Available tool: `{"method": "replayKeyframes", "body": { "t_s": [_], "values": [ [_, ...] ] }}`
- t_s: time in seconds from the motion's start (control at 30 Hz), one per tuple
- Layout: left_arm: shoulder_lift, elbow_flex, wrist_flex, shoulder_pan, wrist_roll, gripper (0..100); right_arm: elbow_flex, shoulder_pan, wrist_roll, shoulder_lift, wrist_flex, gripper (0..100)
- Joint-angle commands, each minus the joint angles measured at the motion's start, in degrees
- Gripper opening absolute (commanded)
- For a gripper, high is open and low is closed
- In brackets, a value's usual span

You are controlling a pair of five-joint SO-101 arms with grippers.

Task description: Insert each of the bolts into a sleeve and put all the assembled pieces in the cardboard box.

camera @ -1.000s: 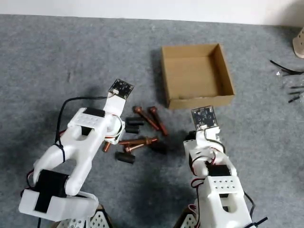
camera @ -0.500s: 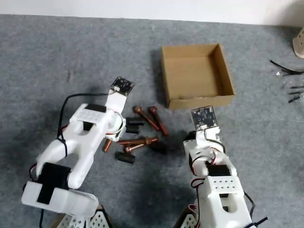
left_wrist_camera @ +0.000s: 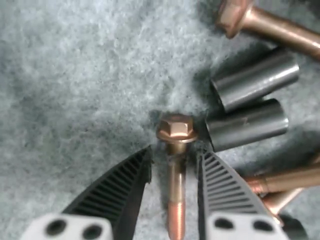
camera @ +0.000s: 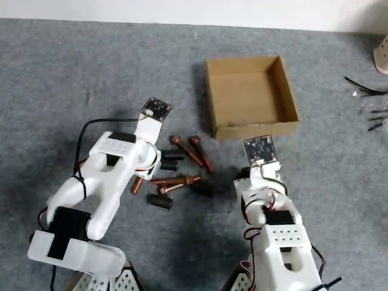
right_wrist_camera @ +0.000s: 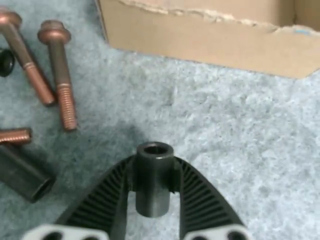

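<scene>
Presently, the left end effector [left_wrist_camera: 175,151] is seen low over a copper bolt [left_wrist_camera: 176,131] that lies flat on the grey tabletop [left_wrist_camera: 75,75]. Its jaws are parted narrowly, one on each side of the shank. A thin gap is visible on both sides, so the bolt is straddled but not gripped. The hexagonal head lies just past the fingertips. Just beside the head a dark sleeve [left_wrist_camera: 247,125] is laid on its side, and a second sleeve [left_wrist_camera: 255,80] is laid close alongside it. The head of another bolt [left_wrist_camera: 235,17] is seen beyond them.

The right end effector [right_wrist_camera: 154,169] is closed on a black sleeve [right_wrist_camera: 152,197], which is clamped between the ribbed fingers [right_wrist_camera: 200,192] with its open bore showing at the far end. It is held above the tabletop, near the front wall of the cardboard box [right_wrist_camera: 200,40] but apart from it. Off to one side, two more bolts [right_wrist_camera: 56,70] are laid next to each other on the tabletop, and a loose sleeve [right_wrist_camera: 22,175] rests nearer the wrist.

From the high view, the loose bolts and sleeves are found gathered between the left arm [camera: 103,176] and the right arm [camera: 276,233], in front of the box's near corner, with the box itself placed beyond both arms.
</scene>
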Motion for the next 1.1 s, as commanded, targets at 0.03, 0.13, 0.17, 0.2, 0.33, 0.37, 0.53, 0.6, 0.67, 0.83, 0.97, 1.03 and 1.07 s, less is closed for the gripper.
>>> {"method": "replayKeyframes", "body": {
  "t_s": [0.03, 0.13, 0.17, 0.2, 0.33, 0.37, 0.53, 0.6, 0.67, 0.83, 0.97, 1.03, 1.07],
  "values": [
    [0.13, -1.54, 0.00, -0.48, 0.44, 11, -0.40, 0.31, 0.79, -1.19, -1.54, 0.5],
    [0.13, -1.54, 0.00, -0.48, 0.44, 0, -0.40, 0.31, 0.79, -1.19, -1.54, 0.5],
    [0.13, -1.54, 0.00, -0.48, 0.44, 1, -0.40, 0.31, 0.79, -1.19, -1.54, 0.5],
    [0.13, -1.45, 0.00, -0.48, 0.44, 2, -0.40, 0.31, 0.79, -1.19, -1.54, 0.5],
    [0.13, -1.36, 0.00, -0.48, 0.44, 1, -0.40, 0.31, 0.79, -1.19, -1.54, 0.5],
    [0.13, -1.36, 0.00, -0.48, 0.44, 1, -0.40, 0.31, 0.79, -1.19, -1.54, 0.5],
    [0.13, -1.27, 0.00, -0.48, 0.44, 1, -0.40, 0.31, 0.79, -1.19, -1.54, 0.5],
    [0.13, -1.27, 0.00, -0.48, 0.44, 1, -0.40, 0.31, 0.79, -1.19, -1.54, 0.5],
    [0.13, -1.27, -0.09, -0.48, 0.44, 1, -0.31, 0.40, 0.79, -1.63, -1.54, 0.5],
    [0.13, -1.27, -0.18, -0.48, 0.62, 1, -0.31, 0.40, 0.79, -1.63, -1.63, 0.5],
    [0.13, -1.27, -0.18, -0.31, 0.70, 1, -0.31, 0.84, 0.88, -1.63, -1.63, 0.5],
    [0.13, -1.19, -0.18, -0.22, 0.70, 1, -0.31, 1.71, 0.88, -1.63, -1.63, 0.5],
    [0.13, -1.19, -0.18, -0.22, 0.70, 1, -0.31, 2.15, 0.88, -1.63, -1.63, 0.5]
  ]
}}
